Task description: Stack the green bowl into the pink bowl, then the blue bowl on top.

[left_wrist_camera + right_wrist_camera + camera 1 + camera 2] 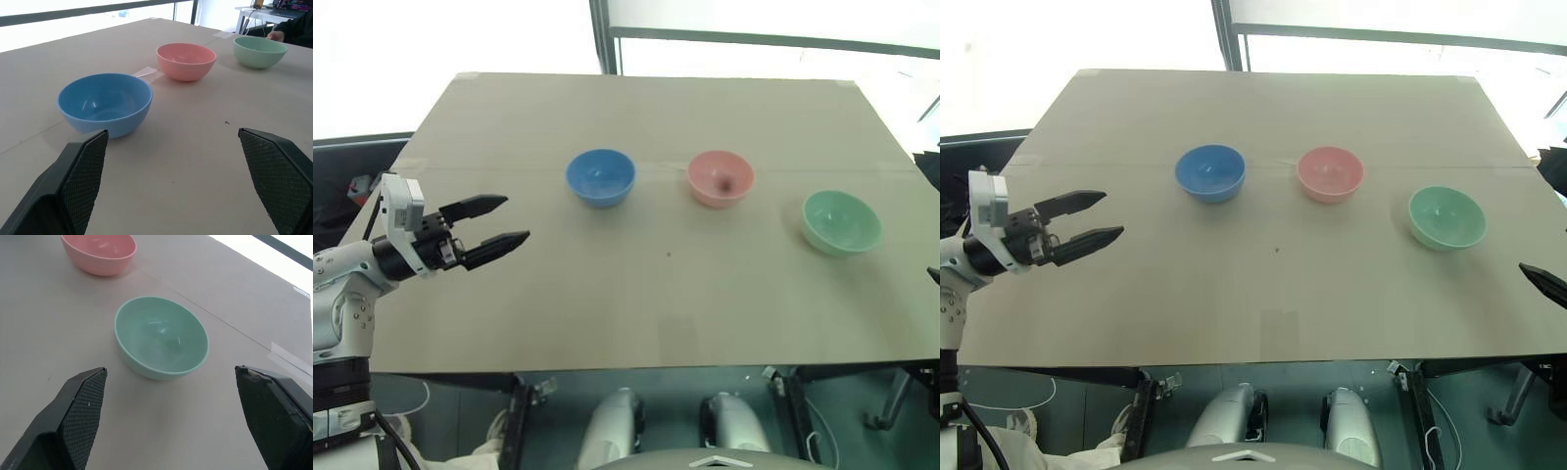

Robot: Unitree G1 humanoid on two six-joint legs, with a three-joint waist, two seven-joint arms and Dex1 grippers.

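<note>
So the three bowls are sitting in a loose row across the table, all separate, nothing stacked yet. The small round mint-green plastic bowl (841, 222) is at the robot's right end of the row and a bit nearer the front edge than the others. Middle spot is the small round salmon-pink plastic bowl (720, 178), and the small round medium-blue plastic bowl (600, 177) is on the left. All three are upright, mouths up, with clear gaps between them. They rest on a flat tan cardboard-looking tabletop (636, 313).

Looks to me like the very first step: getting hold of the green bowl. The right gripper (171, 421) is lined up on it, the bowl sitting between and just beyond its two black fingers, which are spread wide and holding nothing. It isn't touching the bowl. The left gripper (495, 224) hovers out over the left side of the table, aimed toward the blue bowl, also spread wide and empty.

Next move, I'd guess: the right gripper has to come in, get one finger inside the rim and one outside, pinch the wall, then lift and carry it left over the pink one. Smooth plastic, so the rim could slip if the pinch is shallow.
</note>
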